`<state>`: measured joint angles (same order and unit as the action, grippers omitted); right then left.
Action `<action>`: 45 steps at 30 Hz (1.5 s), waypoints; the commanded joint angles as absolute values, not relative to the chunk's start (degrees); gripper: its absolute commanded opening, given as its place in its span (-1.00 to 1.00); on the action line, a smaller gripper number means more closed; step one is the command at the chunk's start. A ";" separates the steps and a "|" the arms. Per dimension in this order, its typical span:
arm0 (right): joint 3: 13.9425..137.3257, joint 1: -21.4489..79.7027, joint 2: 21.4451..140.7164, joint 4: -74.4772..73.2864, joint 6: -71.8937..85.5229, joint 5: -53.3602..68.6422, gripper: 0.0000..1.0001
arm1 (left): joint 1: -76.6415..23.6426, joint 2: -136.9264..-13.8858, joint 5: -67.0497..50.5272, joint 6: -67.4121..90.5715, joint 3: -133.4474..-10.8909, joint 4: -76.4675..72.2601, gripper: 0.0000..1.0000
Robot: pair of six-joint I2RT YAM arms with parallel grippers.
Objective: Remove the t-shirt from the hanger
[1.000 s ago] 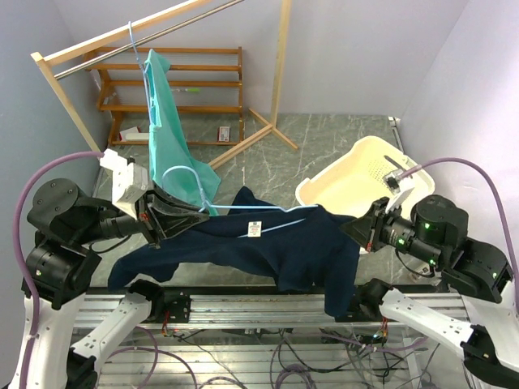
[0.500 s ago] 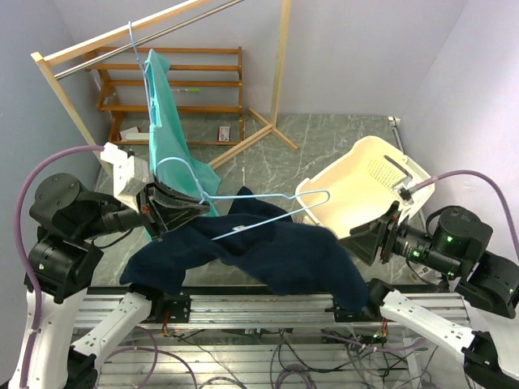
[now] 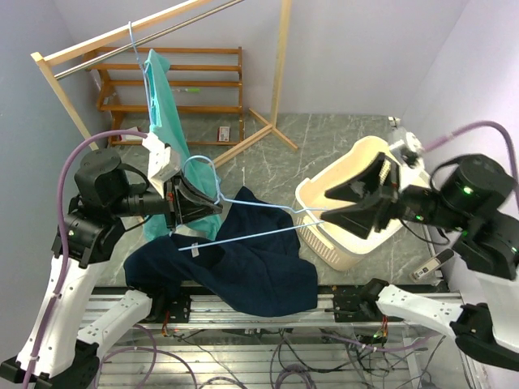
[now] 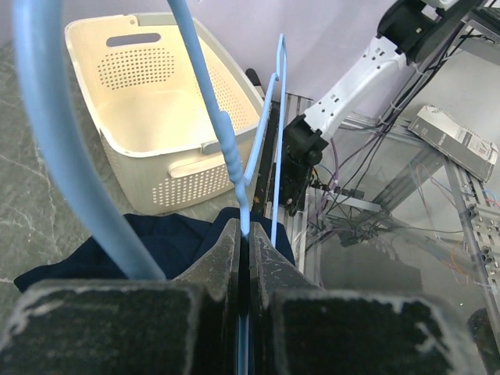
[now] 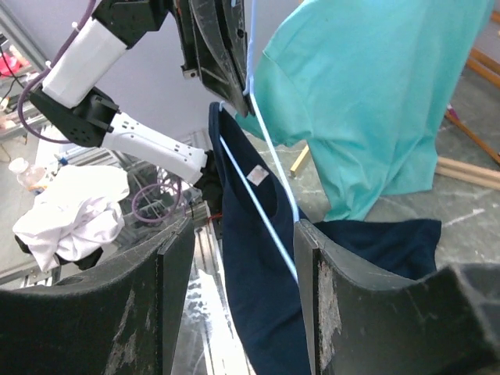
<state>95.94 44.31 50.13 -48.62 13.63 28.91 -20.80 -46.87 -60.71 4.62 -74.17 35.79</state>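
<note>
A light-blue wire hanger [image 3: 268,212] is held above the table, and my left gripper [image 3: 214,208] is shut on it just below the hook. In the left wrist view the jaws [image 4: 244,234] pinch the wire. The navy t-shirt [image 3: 243,271] hangs from the hanger's left half only and sags onto the table's front edge; the hanger's right arm is bare. My right gripper [image 3: 328,211] is raised in front of the basket, open, by the hanger's right tip. Between its fingers [image 5: 344,312] I see the wire [image 5: 258,207] and the t-shirt [image 5: 266,320], with nothing gripped.
A cream laundry basket [image 3: 336,247] stands tilted at the right behind my right gripper. A teal shirt [image 3: 166,121] hangs on another hanger from the wooden rack [image 3: 122,36] at the back left. A wooden shelf [image 3: 174,85] stands behind it. A white cloth [image 5: 70,211] lies beyond the table.
My right gripper opened, let go of the t-shirt and rose toward the basket. The t-shirt slid off the hanger's right arm. My left gripper lowered the hanger a little.
</note>
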 commanded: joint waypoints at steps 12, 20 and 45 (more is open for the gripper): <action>96.21 44.26 64.98 -46.49 6.99 39.69 0.03 | -21.01 -46.85 -62.95 3.59 -76.84 34.61 -0.86; 92.18 44.29 61.53 -48.32 6.09 39.92 -0.02 | -21.01 -47.20 -62.33 4.45 -76.56 33.55 -0.86; 94.00 44.30 61.88 -44.47 11.54 42.78 0.03 | -21.01 -46.62 -61.07 4.64 -76.08 33.62 -0.86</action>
<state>95.18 44.31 61.93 -45.23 11.66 38.92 -20.84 -46.52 -61.65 4.29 -75.31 35.83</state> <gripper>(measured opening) 0.517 0.097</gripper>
